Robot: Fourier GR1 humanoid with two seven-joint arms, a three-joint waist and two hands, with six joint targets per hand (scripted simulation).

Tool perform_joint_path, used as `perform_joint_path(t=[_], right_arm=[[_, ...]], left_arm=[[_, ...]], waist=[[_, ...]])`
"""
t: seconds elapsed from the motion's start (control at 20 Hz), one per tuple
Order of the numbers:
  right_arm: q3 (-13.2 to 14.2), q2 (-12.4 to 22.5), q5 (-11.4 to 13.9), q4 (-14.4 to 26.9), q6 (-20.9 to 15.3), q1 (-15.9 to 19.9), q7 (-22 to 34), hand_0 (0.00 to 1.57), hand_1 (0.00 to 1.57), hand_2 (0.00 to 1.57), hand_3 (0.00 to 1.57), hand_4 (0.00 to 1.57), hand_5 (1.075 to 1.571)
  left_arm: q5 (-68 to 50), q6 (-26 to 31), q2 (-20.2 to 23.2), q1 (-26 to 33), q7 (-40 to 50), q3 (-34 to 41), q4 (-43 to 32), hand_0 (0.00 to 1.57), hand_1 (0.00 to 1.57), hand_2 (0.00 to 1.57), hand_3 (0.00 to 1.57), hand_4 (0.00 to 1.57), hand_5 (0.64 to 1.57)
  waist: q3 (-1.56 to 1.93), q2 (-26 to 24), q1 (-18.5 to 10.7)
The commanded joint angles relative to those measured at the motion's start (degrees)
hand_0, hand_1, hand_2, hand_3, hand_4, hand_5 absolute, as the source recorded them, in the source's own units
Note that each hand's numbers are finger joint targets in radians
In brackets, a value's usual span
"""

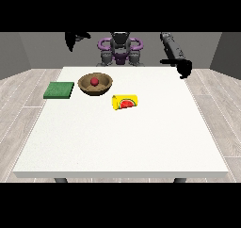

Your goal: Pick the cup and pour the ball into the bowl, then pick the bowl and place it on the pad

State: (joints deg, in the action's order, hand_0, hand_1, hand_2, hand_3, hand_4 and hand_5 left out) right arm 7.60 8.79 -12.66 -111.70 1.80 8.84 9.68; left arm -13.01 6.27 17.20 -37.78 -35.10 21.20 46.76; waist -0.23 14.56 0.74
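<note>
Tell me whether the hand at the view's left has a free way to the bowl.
Probably yes. That hand hangs raised behind the table's far edge, and nothing stands between it and the bowl; the green pad and the tipped cup lie off to the sides.

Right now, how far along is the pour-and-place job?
Pour looks done: the ball sits in the bowl, and the cup lies on its side beside it. Nothing is in hand: both robot hands, at the view's left and right, are off the table's things. Left: carry the bowl onto the green pad.
</note>
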Motion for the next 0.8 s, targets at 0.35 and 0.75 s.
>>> perform_joint_path(t=[0.35,0.75], right_arm=[[3.03,-2.55,-1.04,22.48,3.65,3.04,-14.37,0.0,0.0,0.0,0.0,0.39,1.569],[6.39,0.04,-2.12,39.19,8.93,6.05,-21.89,0.0,0.0,0.0,0.0,0.32,1.571]], left_arm=[[-1.86,5.44,16.78,-12.47,14.92,1.17,3.11,0.0,0.0,0.0,0.0,0.0,1.518],[-3.82,7.66,23.66,-16.13,22.14,2.46,4.28,0.0,0.0,0.0,0.0,0.0,1.544]], waist=[[0.39,4.72,-1.08],[0.32,3.99,-0.26]])
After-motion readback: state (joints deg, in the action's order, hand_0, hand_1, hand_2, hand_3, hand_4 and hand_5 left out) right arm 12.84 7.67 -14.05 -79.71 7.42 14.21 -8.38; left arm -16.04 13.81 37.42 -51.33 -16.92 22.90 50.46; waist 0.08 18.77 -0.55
